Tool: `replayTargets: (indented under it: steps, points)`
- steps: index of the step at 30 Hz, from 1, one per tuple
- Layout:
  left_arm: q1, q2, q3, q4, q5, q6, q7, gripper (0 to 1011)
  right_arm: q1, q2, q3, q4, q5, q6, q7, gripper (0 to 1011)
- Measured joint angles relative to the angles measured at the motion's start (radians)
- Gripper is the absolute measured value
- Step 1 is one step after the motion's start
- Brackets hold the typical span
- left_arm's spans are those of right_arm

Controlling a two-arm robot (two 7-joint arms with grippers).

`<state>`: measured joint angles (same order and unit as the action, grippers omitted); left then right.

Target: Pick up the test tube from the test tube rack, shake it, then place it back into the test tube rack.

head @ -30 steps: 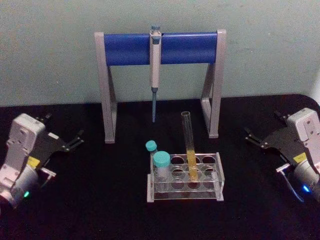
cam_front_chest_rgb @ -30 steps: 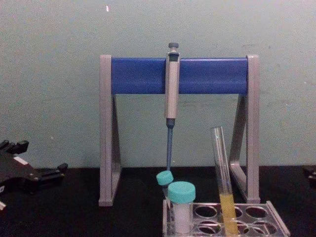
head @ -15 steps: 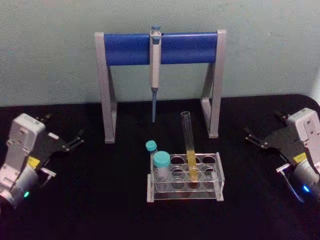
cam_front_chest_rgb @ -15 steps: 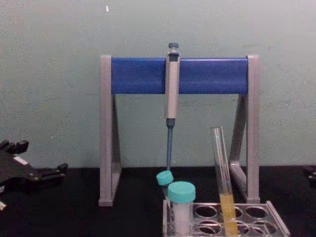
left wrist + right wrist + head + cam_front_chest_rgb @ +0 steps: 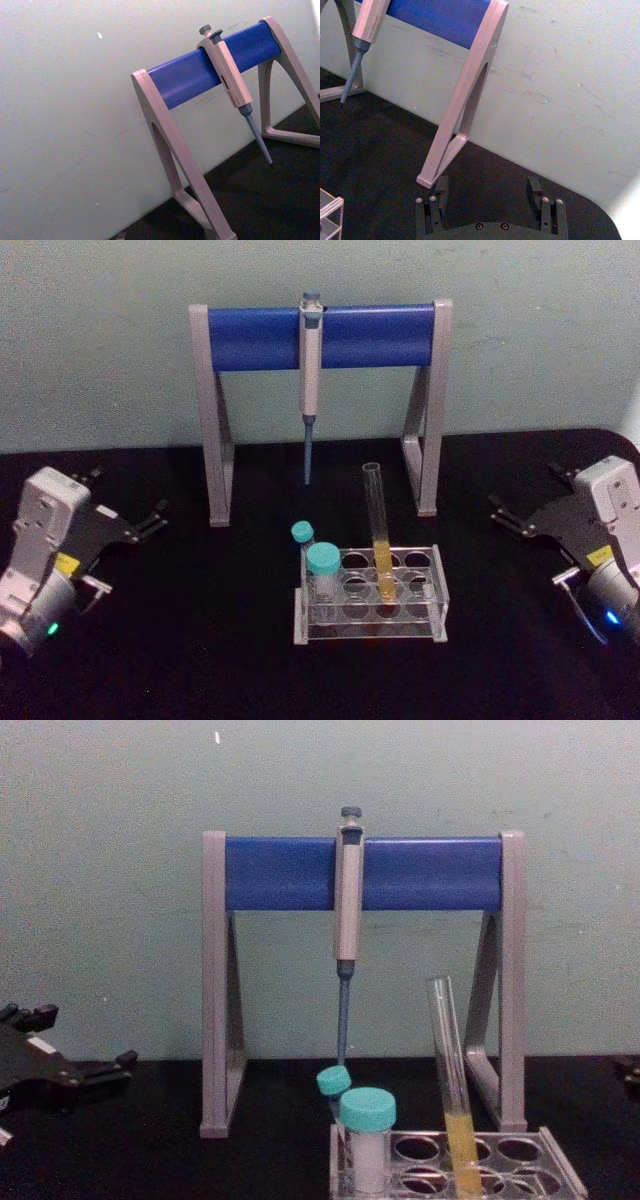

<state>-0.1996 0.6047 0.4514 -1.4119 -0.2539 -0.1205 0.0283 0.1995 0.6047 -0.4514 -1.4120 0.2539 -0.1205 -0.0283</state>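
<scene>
Tube (image 5: 378, 530) leans slightly in rack (image 5: 370, 628); we judge right end effector (image 5: 498, 513) nearer than left end effector (image 5: 158, 517), both spread.

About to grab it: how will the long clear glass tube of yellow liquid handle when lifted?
The long clear glass test tube looks thin and smooth, so probably fragile and slippery. Its top is open above the yellow liquid, so hard shaking might spill. It leans in the clear plastic rack, so it likely sits loose.

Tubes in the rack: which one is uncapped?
The tall test tube with yellow liquid, midway along the test tube rack; the two short vials at its left end wear teal caps.
</scene>
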Motion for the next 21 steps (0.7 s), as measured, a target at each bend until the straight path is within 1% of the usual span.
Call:
replayTargets:
  steps: [21]
  points:
    - [0.0,0.0,0.0,0.0,0.0,0.0,0.0,1010,0.0,0.0,0.0,0.0,0.0,0.0,0.0,1000]
